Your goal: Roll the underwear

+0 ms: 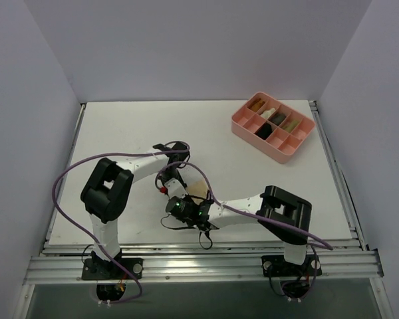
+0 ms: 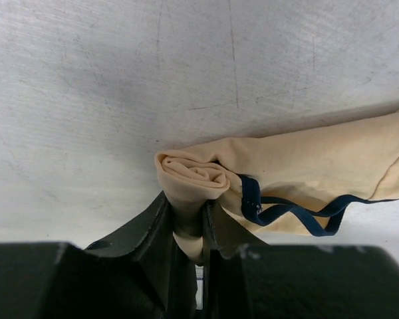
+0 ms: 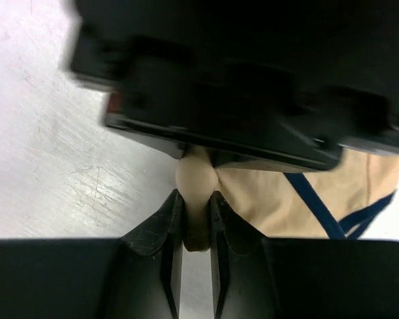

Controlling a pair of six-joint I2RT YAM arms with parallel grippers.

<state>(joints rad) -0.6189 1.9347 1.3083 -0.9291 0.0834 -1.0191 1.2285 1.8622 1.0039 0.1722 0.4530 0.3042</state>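
The underwear (image 2: 306,166) is a tan cloth with dark trim, lying on the white table and partly rolled at one end into a tight spiral (image 2: 193,176). My left gripper (image 2: 189,222) is shut on that rolled end. My right gripper (image 3: 196,212) is shut on the other side of the same roll (image 3: 196,179), with the left gripper's dark body right above it. In the top view both grippers (image 1: 179,199) meet near the table's front centre, and only a small tan corner of the underwear (image 1: 198,189) shows between them.
A pink divided tray (image 1: 299,146) with several rolled cloths stands at the back right. The table's front edge and metal rail (image 1: 199,256) lie just below the grippers. White walls stand on three sides.
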